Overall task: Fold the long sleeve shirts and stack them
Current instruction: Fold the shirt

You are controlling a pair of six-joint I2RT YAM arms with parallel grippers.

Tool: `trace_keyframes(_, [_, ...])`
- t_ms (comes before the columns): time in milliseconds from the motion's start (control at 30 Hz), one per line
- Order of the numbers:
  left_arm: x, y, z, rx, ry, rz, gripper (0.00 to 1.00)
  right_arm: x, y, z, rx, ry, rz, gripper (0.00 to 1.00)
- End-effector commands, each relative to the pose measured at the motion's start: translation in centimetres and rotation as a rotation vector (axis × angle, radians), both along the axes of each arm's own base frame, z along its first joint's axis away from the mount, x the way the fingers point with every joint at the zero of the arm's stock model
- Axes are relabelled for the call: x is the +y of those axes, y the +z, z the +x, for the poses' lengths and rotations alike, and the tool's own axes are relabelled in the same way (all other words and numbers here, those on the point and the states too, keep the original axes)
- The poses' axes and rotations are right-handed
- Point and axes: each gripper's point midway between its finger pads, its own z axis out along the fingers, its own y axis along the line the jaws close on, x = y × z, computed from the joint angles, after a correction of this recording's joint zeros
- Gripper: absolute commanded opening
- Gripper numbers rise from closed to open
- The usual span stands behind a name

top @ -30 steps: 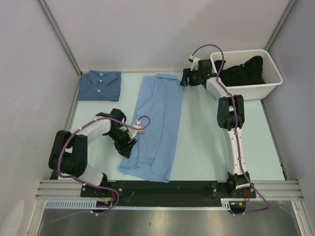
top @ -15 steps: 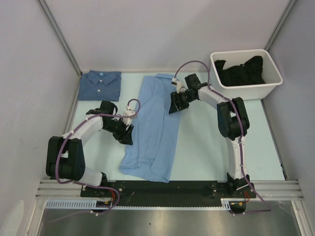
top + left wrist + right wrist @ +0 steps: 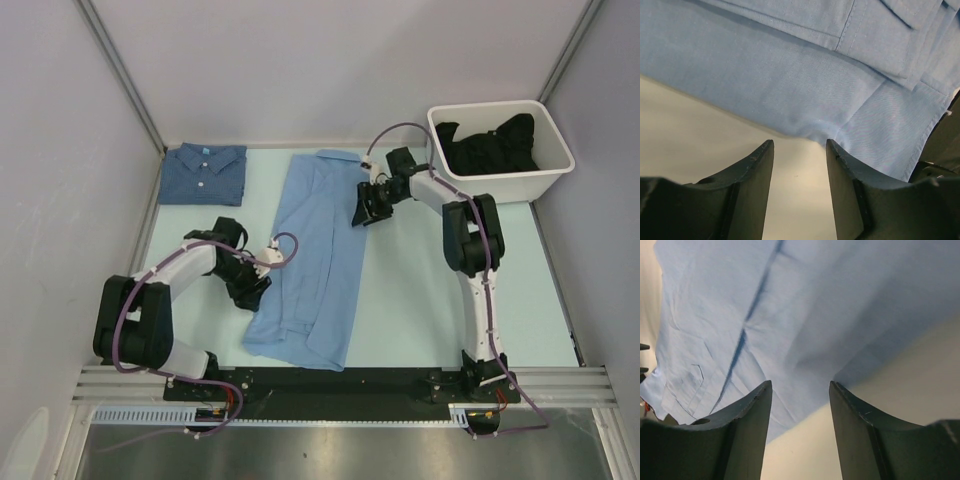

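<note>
A light sky-blue long sleeve shirt (image 3: 318, 250) lies lengthwise down the middle of the table, its sides folded in. A darker denim-blue shirt (image 3: 203, 173) lies folded at the far left. My left gripper (image 3: 262, 283) is low at the light shirt's left edge, jaws open. In the left wrist view the hem (image 3: 840, 100) lies just past the fingertips (image 3: 765, 150) with bare table between them. My right gripper (image 3: 360, 213) stands open at the shirt's right edge. The cloth edge (image 3: 805, 365) reaches in between its tips.
A white bin (image 3: 553, 170) holding dark clothes (image 3: 490, 143) stands at the back right. Grey walls close in the table on the left, back and right. The pale green tabletop (image 3: 440, 290) shows bare to the right of the light shirt.
The right gripper has come from beside the bin down to the light shirt's right edge. The left gripper shifted along the shirt's left edge and stays close to it.
</note>
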Motion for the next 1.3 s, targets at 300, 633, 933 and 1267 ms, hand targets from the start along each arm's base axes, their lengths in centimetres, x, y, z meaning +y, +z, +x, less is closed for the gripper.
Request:
trace_keyframes(300, [-0.9, 0.6, 1.0, -0.06, 0.005, -0.027, 0.52, -5.0, 0.0, 3.9, 0.025, -0.347, 0.056, 0.42])
trace_keyframes(633, [-0.8, 1.2, 1.0, -0.072, 0.036, -0.023, 0.53, -4.0, -2.6, 4.6, 0.108, -0.389, 0.089, 0.31])
trace_keyframes(933, [-1.2, 1.4, 1.3, -0.064, 0.05, -0.035, 0.54, -4.9, -3.0, 6.3, 0.1, -0.416, 0.049, 0.2])
trace_keyframes(1267, [-1.1, 1.4, 1.8, -0.063, 0.057, -0.027, 0.54, -4.6, -3.9, 5.8, 0.137, -0.412, 0.055, 0.1])
